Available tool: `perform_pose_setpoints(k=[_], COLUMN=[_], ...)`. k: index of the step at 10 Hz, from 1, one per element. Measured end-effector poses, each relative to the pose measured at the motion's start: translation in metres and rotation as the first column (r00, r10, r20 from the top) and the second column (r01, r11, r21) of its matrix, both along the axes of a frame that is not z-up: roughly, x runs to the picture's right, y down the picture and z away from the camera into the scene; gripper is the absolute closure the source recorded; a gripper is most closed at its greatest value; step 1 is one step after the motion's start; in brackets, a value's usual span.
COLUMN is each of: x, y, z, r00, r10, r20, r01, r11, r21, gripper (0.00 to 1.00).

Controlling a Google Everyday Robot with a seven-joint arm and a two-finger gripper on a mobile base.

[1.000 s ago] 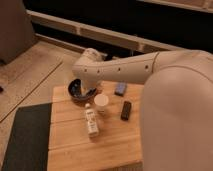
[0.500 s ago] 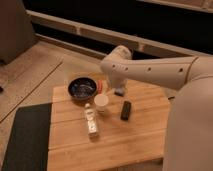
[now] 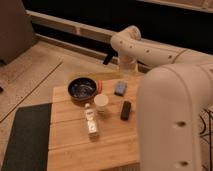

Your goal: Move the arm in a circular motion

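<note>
Evidently my arm (image 3: 150, 50) has swung off the bowl (image 3: 82, 88) to beyond the far edge of the bench (image 3: 70, 150), consistent with circling; my jaws hang there, open or clenched I cannot tell.

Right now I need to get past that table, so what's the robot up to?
The robot is meant to sweep its arm in a circle, not pick anything up. The arm stretches over the far right corner of the table, and the gripper hangs beyond the far edge, apparently touching nothing. The bowl, cup, bottle, blue item and black item sit on the table, apart from the gripper.
</note>
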State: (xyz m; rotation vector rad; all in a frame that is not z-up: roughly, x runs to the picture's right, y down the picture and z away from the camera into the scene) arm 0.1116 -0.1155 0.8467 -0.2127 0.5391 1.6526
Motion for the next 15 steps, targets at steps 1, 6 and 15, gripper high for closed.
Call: perform_pose_setpoints(k=[1, 6, 15], x=[-0.025, -0.157, -0.233], y=[-0.017, -0.029, 0.132], z=[0.018, 0.042, -0.085], r00=[0.998, 0.937, 0.735], r10=[-0.045, -0.235, -0.356], r20=[0.031, 0.259, 0.577], r01=[0.046, 0.247, 0.462], r11=[0.999, 0.9688, 0.8861], r21=[-0.004, -0.017, -0.042], gripper=[0.35, 0.35, 0.35])
